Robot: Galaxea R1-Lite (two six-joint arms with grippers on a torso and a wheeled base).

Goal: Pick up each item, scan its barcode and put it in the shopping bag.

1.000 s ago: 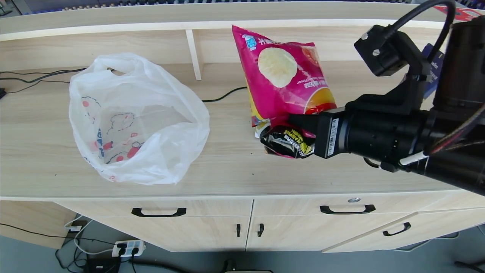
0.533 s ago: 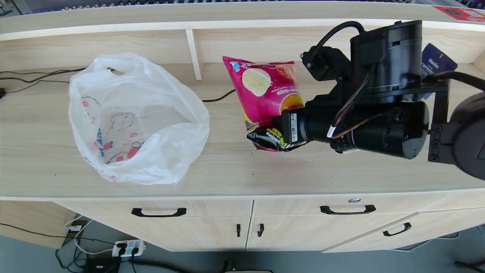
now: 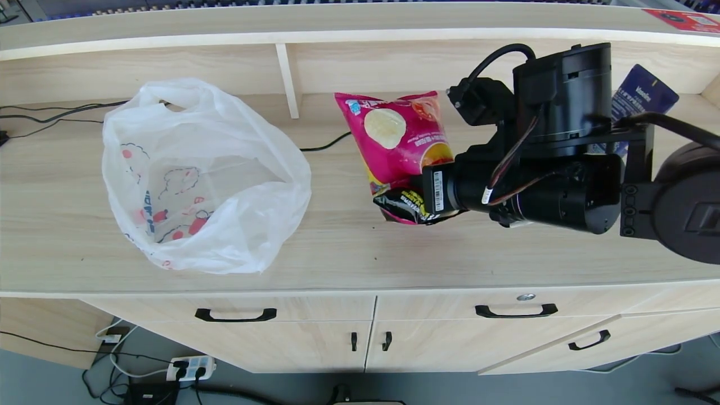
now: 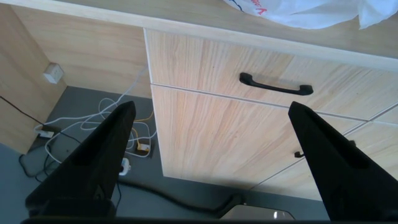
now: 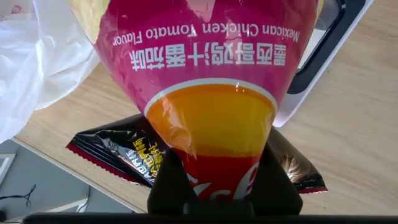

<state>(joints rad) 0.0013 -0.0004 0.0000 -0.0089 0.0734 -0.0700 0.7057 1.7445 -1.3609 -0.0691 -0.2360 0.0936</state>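
The chip bag (image 3: 394,135) has sunk lower over the table's (image 3: 349,253) middle, right pincer (image 3: 419,190) clamped on it; best carry it squarely above the shopping bag (image 3: 202,169) before releasing.

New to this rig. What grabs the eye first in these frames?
The glossy pink crisp bag comes first: the right gripper is shut on its lower end, holding it up over the right half of the pale wooden counter. Next is the translucent white plastic shopping bag, lying open on the counter's left. The left gripper hangs open lower down, facing the drawer fronts.
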